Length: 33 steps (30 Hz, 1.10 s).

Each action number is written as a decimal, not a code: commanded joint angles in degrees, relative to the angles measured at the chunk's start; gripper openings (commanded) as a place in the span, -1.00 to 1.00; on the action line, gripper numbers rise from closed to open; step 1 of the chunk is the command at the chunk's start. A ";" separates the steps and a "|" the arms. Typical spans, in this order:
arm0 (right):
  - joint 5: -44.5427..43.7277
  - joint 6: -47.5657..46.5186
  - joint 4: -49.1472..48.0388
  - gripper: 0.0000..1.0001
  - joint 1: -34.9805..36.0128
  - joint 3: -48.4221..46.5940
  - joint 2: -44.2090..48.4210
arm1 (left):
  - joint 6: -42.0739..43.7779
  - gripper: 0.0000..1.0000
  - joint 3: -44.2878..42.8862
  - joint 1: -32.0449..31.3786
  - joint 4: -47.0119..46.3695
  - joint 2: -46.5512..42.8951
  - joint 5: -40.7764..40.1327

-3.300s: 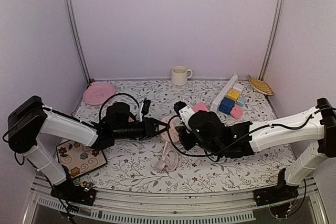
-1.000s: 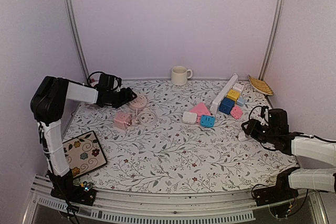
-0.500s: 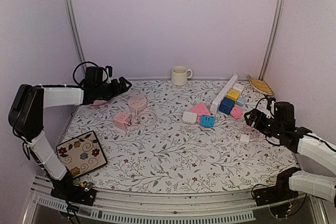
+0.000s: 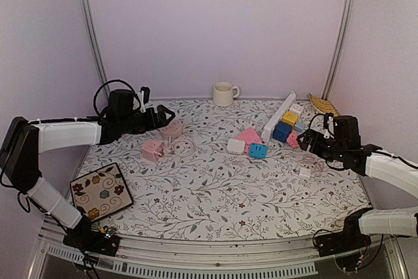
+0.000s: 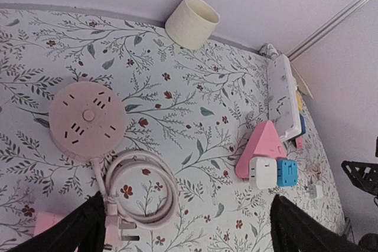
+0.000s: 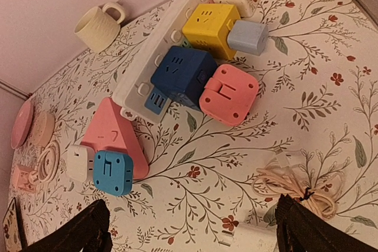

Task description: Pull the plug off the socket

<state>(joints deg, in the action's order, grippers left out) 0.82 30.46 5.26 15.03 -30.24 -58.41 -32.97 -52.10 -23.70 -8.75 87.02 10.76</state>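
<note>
The round pink socket (image 4: 171, 127) (image 5: 87, 122) lies flat at the left rear, with its own cord coiled (image 5: 139, 190) beside it. A small white plug (image 4: 304, 172) (image 6: 254, 241) lies apart from it on the right side of the table, next to its bundled beige cable (image 6: 301, 184). My left gripper (image 4: 163, 117) (image 5: 189, 234) hovers open just above the socket and holds nothing. Behind the white plug, my right gripper (image 4: 307, 140) (image 6: 195, 231) hangs open and empty.
A cream mug (image 4: 224, 93) stands at the back wall. A white power strip (image 4: 279, 115) carries coloured cube adapters. A pink triangular socket (image 4: 249, 136) holds a white and a blue adapter (image 4: 257, 151). A pink block (image 4: 152, 150) and a floral tile (image 4: 100, 191) lie on the left.
Both grippers have opened wide. The right one let go of the white plug and drew up and back from it. The left one moved left and back over the round socket.
</note>
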 commanded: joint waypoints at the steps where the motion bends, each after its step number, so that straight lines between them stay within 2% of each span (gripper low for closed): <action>1: 2.50 -2.10 -5.59 0.98 4.69 -3.80 -7.00 | -0.02 0.94 3.37 -3.63 -1.11 -1.41 -1.27; 8: 2.33 -4.33 -11.36 0.98 12.92 -12.11 -22.90 | -1.80 0.94 6.88 -7.02 -2.80 -0.10 -1.78; 19: 7.02 -7.99 -14.68 0.98 15.11 -24.88 -42.68 | -3.81 0.94 8.91 -9.75 -6.01 1.87 -2.15; 24: 6.47 -6.89 -13.88 0.98 20.20 -27.16 -46.21 | -3.77 0.94 9.68 -9.98 -6.27 1.70 -2.40; 33: -0.20 -3.04 -12.98 0.98 33.05 -25.28 -45.72 | -4.40 0.94 11.03 -9.97 -7.53 1.90 -2.18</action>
<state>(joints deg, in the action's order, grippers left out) 4.54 25.47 -8.16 43.57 -55.94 -103.90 -36.80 -42.24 -33.12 -14.13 88.42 8.51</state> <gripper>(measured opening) 0.989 0.970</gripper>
